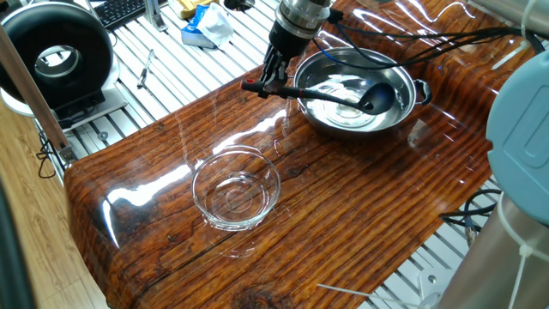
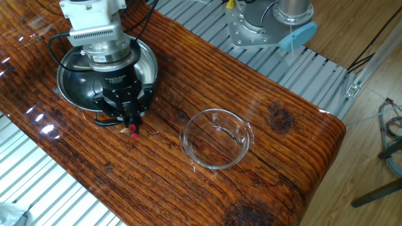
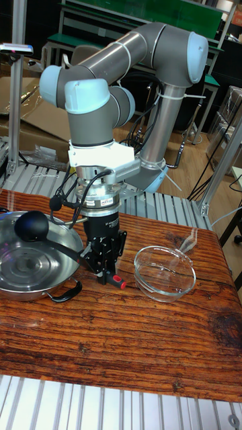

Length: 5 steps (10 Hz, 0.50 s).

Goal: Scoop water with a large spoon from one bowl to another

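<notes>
Black plastic ladle (image 1: 343,97), thin-handled, clenched at its red-tipped end in my claw (image 1: 268,83); round scoop raised over the shiny steel bowl (image 1: 403,107); glass bowl (image 1: 236,188) well apart.

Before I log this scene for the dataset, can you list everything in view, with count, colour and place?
Steel bowl: one, shiny silver, far end of the table, holds water.
Ladle: one, black with a red handle tip, scoop raised over the steel bowl, handle in the gripper.
Glass bowl: one, clear, mid-table, apart from the steel bowl.
Table: one, glossy brown wood grain.
Ring-shaped device: one, black, beside the table.
Keyboard: one, black, background edge.
Arm: one, grey with blue caps.
Gripper: one, black, shut on the ladle handle.
</notes>
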Tool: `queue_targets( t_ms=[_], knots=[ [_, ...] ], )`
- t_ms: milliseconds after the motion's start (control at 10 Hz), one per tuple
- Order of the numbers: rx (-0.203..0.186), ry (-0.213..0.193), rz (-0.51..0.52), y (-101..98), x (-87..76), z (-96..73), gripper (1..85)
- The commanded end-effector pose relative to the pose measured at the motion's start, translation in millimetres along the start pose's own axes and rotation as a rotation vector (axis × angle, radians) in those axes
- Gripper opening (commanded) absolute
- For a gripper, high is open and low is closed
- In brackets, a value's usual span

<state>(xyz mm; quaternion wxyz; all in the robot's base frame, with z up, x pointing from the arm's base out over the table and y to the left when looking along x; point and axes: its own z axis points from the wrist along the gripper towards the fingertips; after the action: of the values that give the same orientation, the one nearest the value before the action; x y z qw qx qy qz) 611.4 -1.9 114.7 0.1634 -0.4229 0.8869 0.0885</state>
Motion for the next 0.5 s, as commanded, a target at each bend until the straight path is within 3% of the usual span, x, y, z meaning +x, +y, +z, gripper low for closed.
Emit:
queue_targets(
  t_ms=[0, 400],
  knots=[
    [0.026, -0.009, -0.01, -7.8, -2.5, -1.6, 1.0],
    [0.041, -0.012, -0.019, -11.6, -3.3, -1.6, 1.0]
  ],
)
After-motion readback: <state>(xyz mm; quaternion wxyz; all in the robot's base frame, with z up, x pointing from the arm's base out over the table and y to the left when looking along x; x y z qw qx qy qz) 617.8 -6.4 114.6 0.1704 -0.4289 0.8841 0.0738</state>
